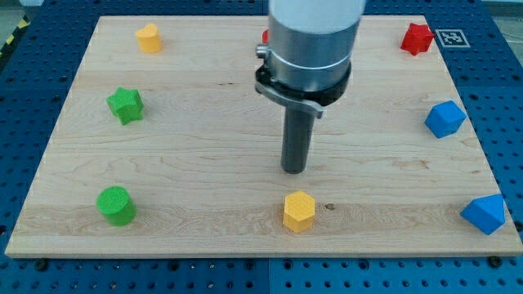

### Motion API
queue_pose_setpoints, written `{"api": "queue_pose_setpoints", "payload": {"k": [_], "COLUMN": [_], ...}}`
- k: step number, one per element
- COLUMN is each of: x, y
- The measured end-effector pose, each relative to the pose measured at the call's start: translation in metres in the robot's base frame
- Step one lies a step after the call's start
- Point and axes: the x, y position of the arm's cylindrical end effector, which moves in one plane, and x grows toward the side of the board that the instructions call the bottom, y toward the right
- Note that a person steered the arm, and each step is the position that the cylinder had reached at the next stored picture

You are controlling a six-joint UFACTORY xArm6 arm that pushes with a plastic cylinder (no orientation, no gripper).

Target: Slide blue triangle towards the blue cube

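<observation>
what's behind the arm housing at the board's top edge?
A sliver of a red block peeks out at the housing's left side; its shape and the rest are covered. My tip sits just beyond the yellow hexagonal block.

Most of the arm (pixel 315 33) is cut off by the view's top edge; only its grey cylindrical end and the dark rod below it show. Just left of that grey cylinder, a sliver of a red block (pixel 265 36) peeks out; the cylinder covers the rest, so its shape cannot be told. The cylinder also hides the stretch of wooden board (pixel 204 147) directly behind it. Right of the arm, near the board's far corner, a black-and-white marker (pixel 451 37) is too small for its pattern to be read. Far left of the arm, a yellow-and-black striped strip (pixel 15 33) is clipped by the view's corner.
</observation>
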Motion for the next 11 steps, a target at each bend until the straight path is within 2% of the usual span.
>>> {"api": "queue_pose_setpoints", "payload": {"k": [1, 3, 4, 5, 6, 7, 9, 10, 11], "x": [-0.031, -0.024, -0.005, 0.048, 0.09, 0.094, 0.015, 0.018, 0.048], "y": [0.045, 0.193, 0.272, 0.311, 0.311, 0.275, 0.205, 0.224, 0.233]}}
